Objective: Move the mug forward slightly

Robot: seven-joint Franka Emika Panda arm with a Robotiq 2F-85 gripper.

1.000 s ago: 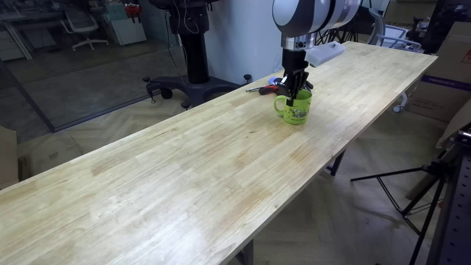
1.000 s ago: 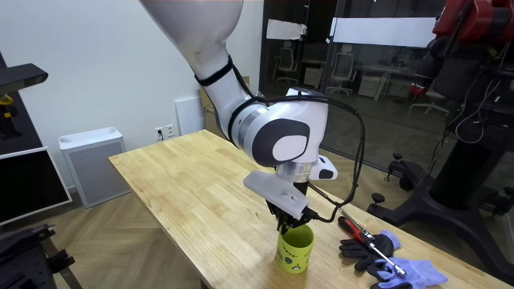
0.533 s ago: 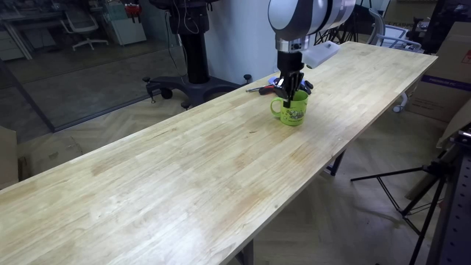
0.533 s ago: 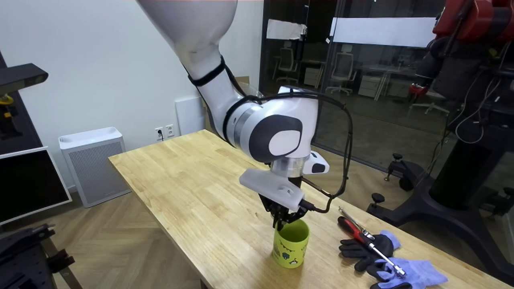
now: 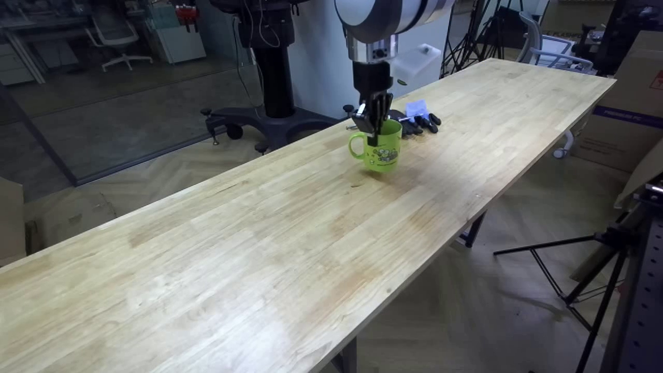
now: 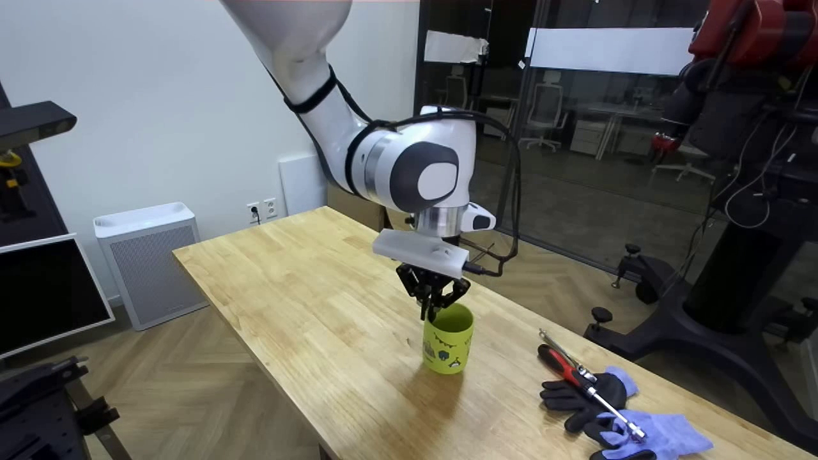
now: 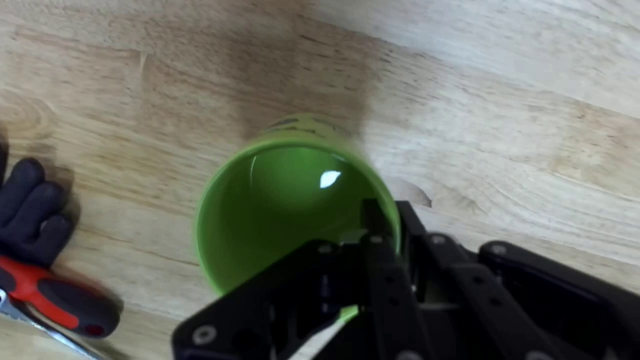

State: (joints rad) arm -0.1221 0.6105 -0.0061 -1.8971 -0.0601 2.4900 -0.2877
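Observation:
The lime-green mug (image 5: 386,155) is upright and seems to hang slightly above the wooden table, with a shadow under it; it also shows in an exterior view (image 6: 447,350). Its handle points left in an exterior view, and a dark printed picture is on its side. My gripper (image 5: 374,139) is shut on the mug's rim from above. In the wrist view the gripper (image 7: 392,215) has one finger inside the mug (image 7: 290,200) and one outside, with the rim between them. The gripper also shows in an exterior view (image 6: 430,313). The handle is mostly hidden in the wrist view.
The long wooden table (image 5: 233,248) stretches to the left in an exterior view. Gloves (image 6: 664,434) and a red-handled tool (image 6: 559,364) lie near the table's edge beside the mug; the tool also shows in the wrist view (image 7: 45,295). A dark wheeled stand (image 6: 722,300) is behind the table.
My gripper and the mug have moved together, leftward in an exterior view and farther up the table in an exterior view. The mug has risen slightly, and the gloves are now less covered.

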